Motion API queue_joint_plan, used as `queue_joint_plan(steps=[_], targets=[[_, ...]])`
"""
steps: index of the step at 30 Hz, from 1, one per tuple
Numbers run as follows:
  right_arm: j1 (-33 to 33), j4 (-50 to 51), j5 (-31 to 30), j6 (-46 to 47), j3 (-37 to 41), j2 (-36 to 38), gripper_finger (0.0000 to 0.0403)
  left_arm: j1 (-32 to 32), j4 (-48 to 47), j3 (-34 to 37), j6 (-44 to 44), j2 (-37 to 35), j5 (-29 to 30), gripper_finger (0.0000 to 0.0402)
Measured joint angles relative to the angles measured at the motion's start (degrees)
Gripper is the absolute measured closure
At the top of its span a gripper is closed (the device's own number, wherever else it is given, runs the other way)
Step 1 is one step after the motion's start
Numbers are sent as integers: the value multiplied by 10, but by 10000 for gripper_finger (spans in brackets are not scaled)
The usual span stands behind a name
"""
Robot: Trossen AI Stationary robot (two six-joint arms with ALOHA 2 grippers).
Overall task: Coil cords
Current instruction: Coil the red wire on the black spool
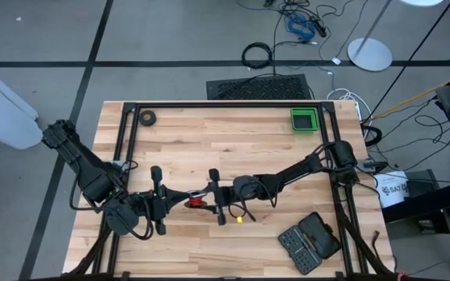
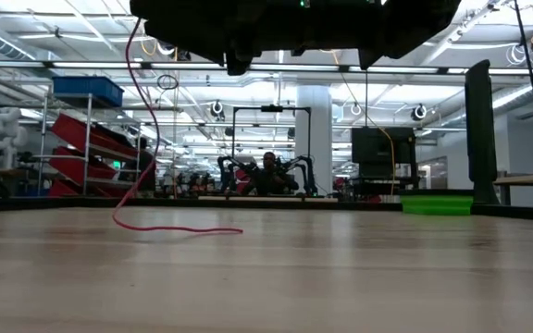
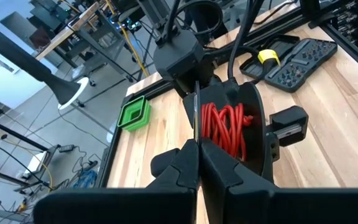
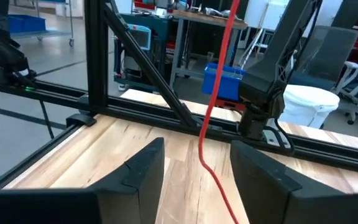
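Observation:
The cord is a thin red wire, most of it wound on a dark round reel [image 3: 225, 127] held up at my left gripper [image 3: 197, 152], which is shut. From above, the red coil [image 1: 197, 202] shows between my left gripper [image 1: 180, 201] and my right gripper [image 1: 212, 199]. A loose length of cord [image 2: 142, 120] hangs down, and its end [image 2: 188, 229] lies on the table. That hanging cord [image 4: 213, 118] passes between the open fingers of my right gripper [image 4: 197, 168] without visibly touching them. My left gripper pinches a thin dark rim [image 3: 196, 115] of the reel between its two fingers, at the edge nearest the fingers. The fingers reach out slightly downward toward the table's right. The reel is lifted clear of the table, and the cord's free length hangs slack below it.
A green tray [image 1: 304, 119] stands at the far right corner and a dark tape roll [image 1: 148, 119] at the far left. An open black bit case [image 1: 309, 240] lies near right, with a small yellow piece [image 1: 241, 220] beside my right arm. Black frame rails [image 1: 209, 104] border the table.

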State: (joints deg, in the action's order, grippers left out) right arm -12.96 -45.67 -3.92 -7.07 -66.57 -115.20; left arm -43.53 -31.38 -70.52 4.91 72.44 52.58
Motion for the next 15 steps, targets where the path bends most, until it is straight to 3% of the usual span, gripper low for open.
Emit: queue_joint_plan(steps=[9,15], targets=[[0,1,27,4,0,0,280,0,0,0,0,0,0,393],[1,0,19,6,0,0,282,0,0,0,0,0,0,393]])
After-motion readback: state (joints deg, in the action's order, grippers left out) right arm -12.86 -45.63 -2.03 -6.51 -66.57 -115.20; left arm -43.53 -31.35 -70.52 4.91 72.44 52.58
